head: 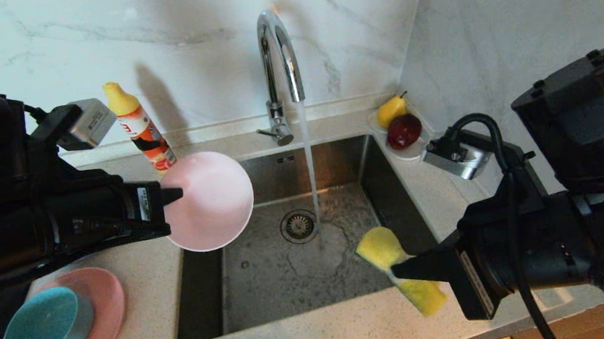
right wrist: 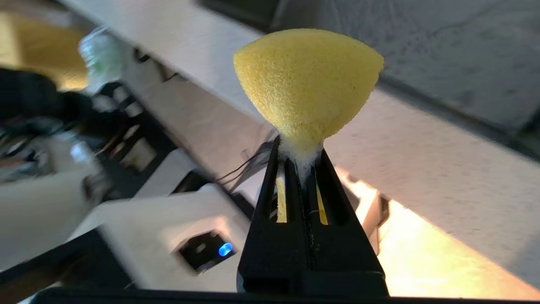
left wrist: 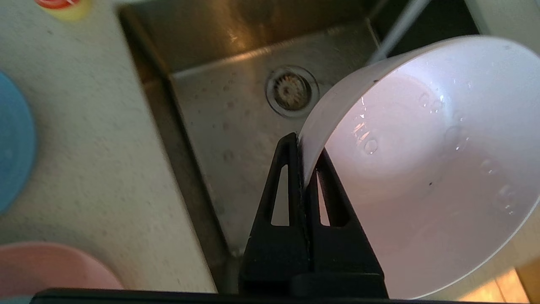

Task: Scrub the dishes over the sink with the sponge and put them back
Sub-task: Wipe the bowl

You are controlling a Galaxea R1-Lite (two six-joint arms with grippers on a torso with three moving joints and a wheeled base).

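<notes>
Head view: your left gripper [head: 172,195], at middle left of the frame, is clamped on the rim of the pale pink-white bowl [head: 209,200]. The bowl is held on edge, its inside toward the camera, above the upper left corner of the sink [head: 268,299]. In the left wrist view you can see the two fingers [left wrist: 287,185] pressed together with the bowl wall between them; water droplets sit on the bowl's inner surface.

Your right gripper [head: 402,272], at lower right of the frame, is closed on the sponge [head: 381,246]. The sponge is pinched at its middle, one yellow end over the sink's lower right corner, the other end over the bench [head: 313,333]. The right wrist view shows the sponge squeezed narrow between the fingers [right wrist: 270,185] and flaring out beyond them.

The faucet [head: 278,59] at top centre is running; the stream lands just right of the strainer drain [head: 298,226].

At lower left, the teal bowl [head: 47,325] sits on the pink plate [head: 101,306] on the bench. A dish soap bottle [head: 139,127] stands behind the held bowl. At upper right, a yellow pear [head: 391,110] and a red apple [head: 404,130] rest on a white saucer [head: 412,154].
</notes>
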